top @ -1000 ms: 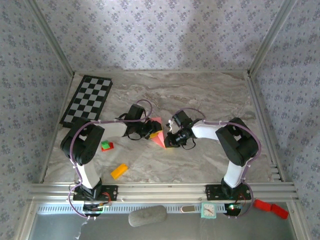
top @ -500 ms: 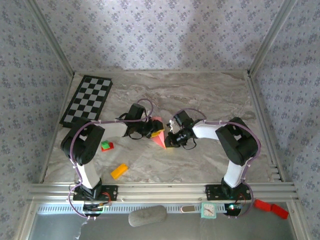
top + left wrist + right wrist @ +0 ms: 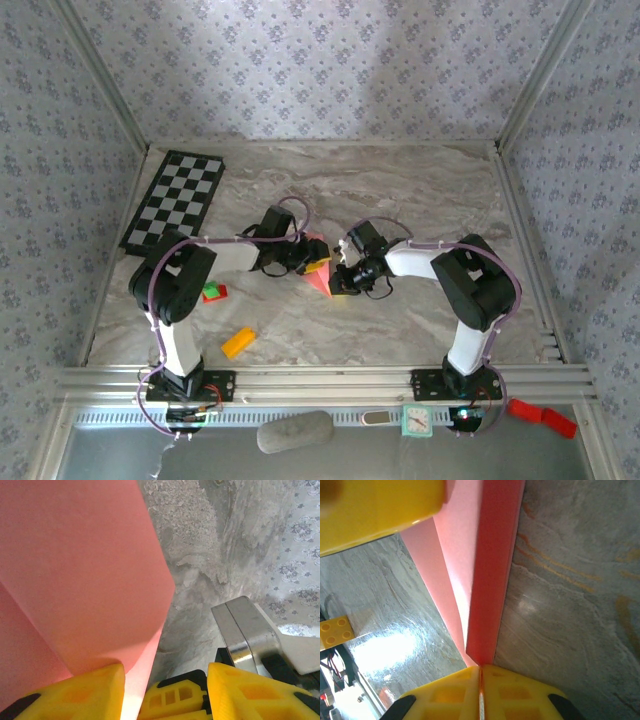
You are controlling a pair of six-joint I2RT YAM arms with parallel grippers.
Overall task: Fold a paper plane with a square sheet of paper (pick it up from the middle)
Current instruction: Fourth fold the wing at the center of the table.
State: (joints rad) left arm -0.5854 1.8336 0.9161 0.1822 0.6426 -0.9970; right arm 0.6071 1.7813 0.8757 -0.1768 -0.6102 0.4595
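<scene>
The square sheet of paper [image 3: 320, 279] is a salmon-pink folded piece with a downward point, held up at the table's centre between both grippers. My right gripper [image 3: 341, 279] is shut on it. In the right wrist view its yellow fingertips meet at the right gripper [image 3: 481, 670], pinching the paper [image 3: 492, 570] along a crease. My left gripper [image 3: 308, 262] stands open beside the paper's left side. In the left wrist view the paper [image 3: 80, 575] lies over the left finger [image 3: 85, 690], and bare table shows across the left gripper [image 3: 166, 674].
A checkerboard [image 3: 175, 200] lies at the back left. A red-and-green block [image 3: 213, 292] and an orange block [image 3: 238, 342] sit on the marble near the left arm. A yellow studded brick [image 3: 335, 631] shows beyond the paper. A silver metal part [image 3: 245, 630] stands close on the right.
The left arm has shifted slightly to the right, bringing its gripper a little closer in on the paper. The right gripper and the paper have stayed in place.
</scene>
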